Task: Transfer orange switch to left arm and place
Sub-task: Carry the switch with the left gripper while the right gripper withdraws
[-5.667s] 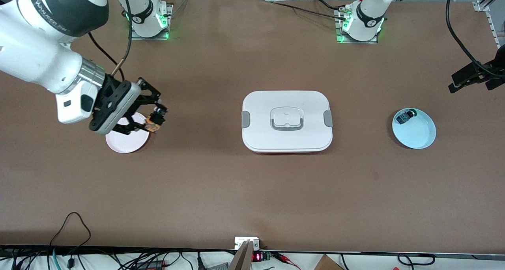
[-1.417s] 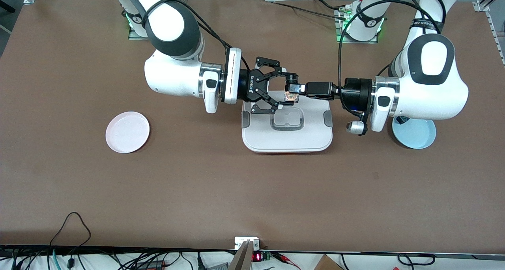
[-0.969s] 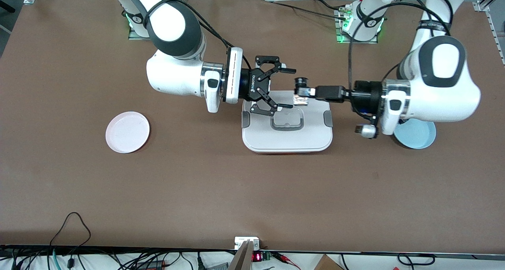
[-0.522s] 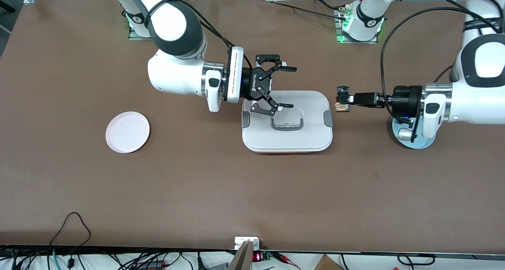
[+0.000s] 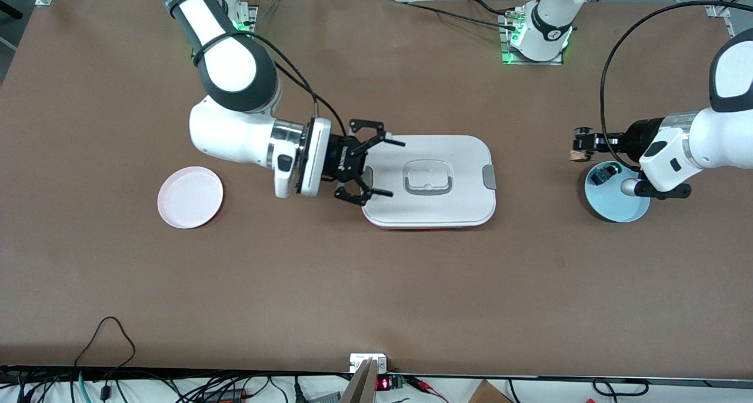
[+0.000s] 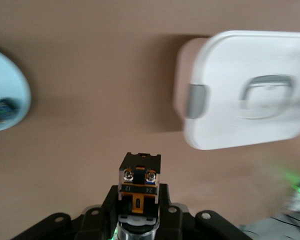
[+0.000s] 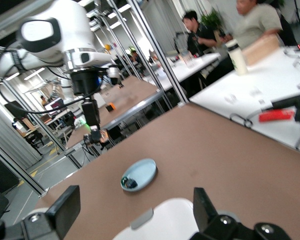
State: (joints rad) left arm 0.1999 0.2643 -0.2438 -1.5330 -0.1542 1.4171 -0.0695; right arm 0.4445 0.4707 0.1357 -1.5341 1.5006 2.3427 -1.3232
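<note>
Front view, from across the counter (image 5: 294,285), facing the robot. A pink plate (image 5: 189,197) lay bare at mid-height of the frame.

The right end effector (image 5: 376,167) hung released, its fingers spread wide with nothing between them, over the end of the box (image 5: 447,206) nearest the right arm's end. The box sat at frame centre, lid on.

The left end effector (image 5: 582,146) was clenched on the orange switch (image 5: 577,154). It hung over the counter between the box and the blue plate (image 5: 617,212), just beside that plate's rim. The switch's long axis ran up and down the frame, crosswise to the end effector's reach, with the dark end toward the upper edge and the orange-marked end toward the lower. In the left wrist view the switch (image 6: 139,180) showed its two-screw terminal face to the camera, gripped by the left end effector (image 6: 139,200). A small dark component (image 5: 601,175) lay on the blue plate.

Against the frame half a second earlier:
- The left end effector had carried the switch from beside the box to the blue plate's rim.
- The right end effector had drawn back toward its own end.
- The box and both plates had not shifted.
</note>
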